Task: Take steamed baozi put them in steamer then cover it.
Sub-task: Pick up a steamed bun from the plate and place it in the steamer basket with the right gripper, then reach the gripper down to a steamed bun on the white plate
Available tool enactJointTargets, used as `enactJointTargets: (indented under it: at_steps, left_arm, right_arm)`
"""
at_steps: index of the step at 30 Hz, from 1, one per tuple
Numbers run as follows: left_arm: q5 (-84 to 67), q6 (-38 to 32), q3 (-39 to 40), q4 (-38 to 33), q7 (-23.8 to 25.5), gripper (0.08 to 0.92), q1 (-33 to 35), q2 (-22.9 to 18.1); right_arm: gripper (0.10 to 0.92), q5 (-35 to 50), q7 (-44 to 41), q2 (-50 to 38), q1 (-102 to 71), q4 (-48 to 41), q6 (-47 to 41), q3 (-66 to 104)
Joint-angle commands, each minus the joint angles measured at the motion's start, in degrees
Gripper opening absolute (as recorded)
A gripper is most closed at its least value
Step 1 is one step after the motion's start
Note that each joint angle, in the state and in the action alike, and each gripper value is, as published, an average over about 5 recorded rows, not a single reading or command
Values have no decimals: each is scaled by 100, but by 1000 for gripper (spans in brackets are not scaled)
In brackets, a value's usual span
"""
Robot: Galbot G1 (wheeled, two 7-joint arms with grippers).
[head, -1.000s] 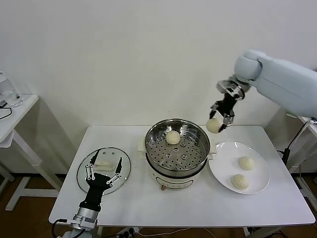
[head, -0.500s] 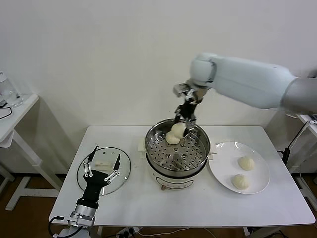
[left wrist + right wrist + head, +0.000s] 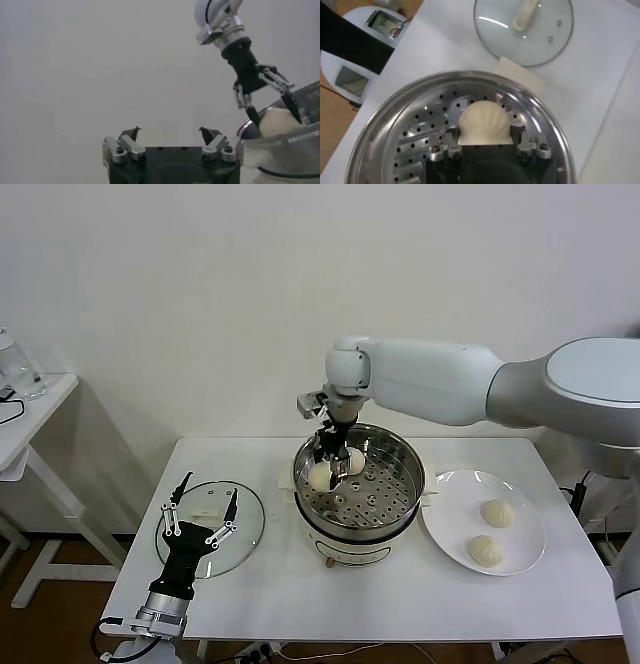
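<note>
From the head camera I see my right end effector (image 3: pixel 328 467) lowered over the left side of the large round shiny steel steamer (image 3: pixel 400 496), its fingers clamped on a small, pleated, cream-white steamed bun (image 3: pixel 322 476). My right wrist camera confirms the grip: that bun (image 3: pixel 484 122) sits squeezed between the two fingers, directly above the perforated steel tray (image 3: pixel 415 140). I cannot tell whether the bun touches the tray. A second cream-white bun (image 3: pixel 354 458) lies in the steamer just behind the held one, toward the back rim.

Two more buns (image 3: pixel 496 512) rest on the flat white round plate (image 3: pixel 440 529), which sits on the white counter (image 3: pixel 400 594) just to the right of the steamer; the nearer of them (image 3: pixel 485 550) lies toward the plate's front edge.

The round clear glass cover (image 3: pixel 248 534) with its metal rim and white rectangular handle (image 3: pixel 208 515) lies flat on the counter to the left of the steamer, apart from it. My left end effector (image 3: pixel 200 516) hangs over the front part of that cover with its fingers spread wide and nothing between them. My left wrist camera shows the same spread fingers (image 3: pixel 125 145), and farther off the right end effector (image 3: pixel 274 111) with its bun (image 3: pixel 277 122) at the steamer's rim (image 3: pixel 280 135).

A small white side table (image 3: pixel 30 419) stands at the far left.
</note>
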Motion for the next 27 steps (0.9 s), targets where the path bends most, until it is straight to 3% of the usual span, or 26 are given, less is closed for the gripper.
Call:
enactJointTargets:
  at_steps: [1, 9, 16, 27]
  left_arm:
    - [-11, -2, -15, -13, -5, 823, 0, 3]
    - [-13, -24, -60, 3, -11, 823, -3, 26]
    - [-6, 45, -28, -42, -17, 823, -18, 5]
    - [39, 13, 118, -12, 44, 823, 37, -3]
  right_arm:
    - [692, -18, 87, 193, -159, -32, -67, -62]
    - [811, -107, 52, 55, -144, 76, -50, -44]
    - [822, -181, 15, -584, 263, 624, -35, 275]
    - [823, -1381, -1024, -3577, 1415, 2128, 647, 762]
